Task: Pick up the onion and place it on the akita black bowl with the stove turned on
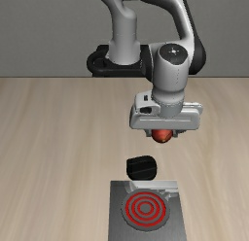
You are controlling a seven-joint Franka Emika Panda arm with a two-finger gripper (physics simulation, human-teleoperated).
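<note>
From my remote station I read the gripper [164,135] as closed on the onion [163,138]. The reddish-brown bulb sits between the two dark fingers, directly below the grey gripper body, and the fingers stand at a narrow spread set by the width of the bulb. The onion appears clear of the wooden table [49,148]. The akita black bowl [142,167] is almost wholly hidden behind the gripper, just to the exterior view's right of the onion. I cannot tell whether bowl and onion touch. The bowl is mostly hidden, so I cannot tell what its interior holds. The stove [146,208] lies well apart from the bowl, at the bottom of the exterior view, with its black knob at its upper edge. The burner [143,210] shows bright red concentric rings on the grey stove plate. No vessel rests on the burner rings.
</note>
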